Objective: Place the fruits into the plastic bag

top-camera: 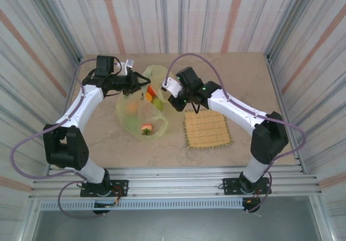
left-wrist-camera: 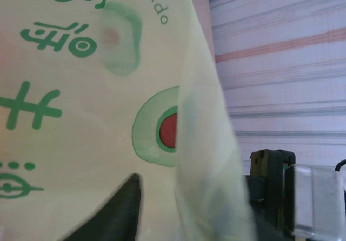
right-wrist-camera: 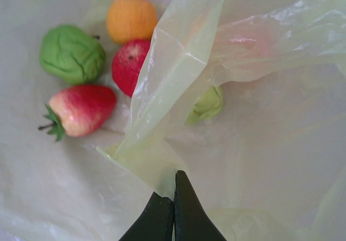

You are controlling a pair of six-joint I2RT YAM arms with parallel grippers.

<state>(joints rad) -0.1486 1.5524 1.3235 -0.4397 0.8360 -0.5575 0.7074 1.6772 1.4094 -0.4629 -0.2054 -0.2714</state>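
The right gripper [right-wrist-camera: 174, 181] is closed, its two dark fingertips pinching a fold of the thin, translucent yellow-green plastic bag [right-wrist-camera: 178, 89] at the bottom centre of the right wrist view. From those tips the toy fruits lie ahead and toward the upper left, apparently inside the bag: a red strawberry [right-wrist-camera: 81, 109], a wrinkled green apple [right-wrist-camera: 72, 53], an orange [right-wrist-camera: 131, 18], a red apple [right-wrist-camera: 127, 68], and a green pear [right-wrist-camera: 208, 103] veiled by the raised film.

In the overhead view the bag lies mid-table, its long axis running up and down the frame, with a gripper on either side of its upper end. The left gripper [top-camera: 143, 80] looks parted. The left wrist view adds avocado-printed film hanging between a dark finger [left-wrist-camera: 121, 208] and its mate. The overhead view adds a square woven straw mat [top-camera: 207, 128] at the bag's lower right.
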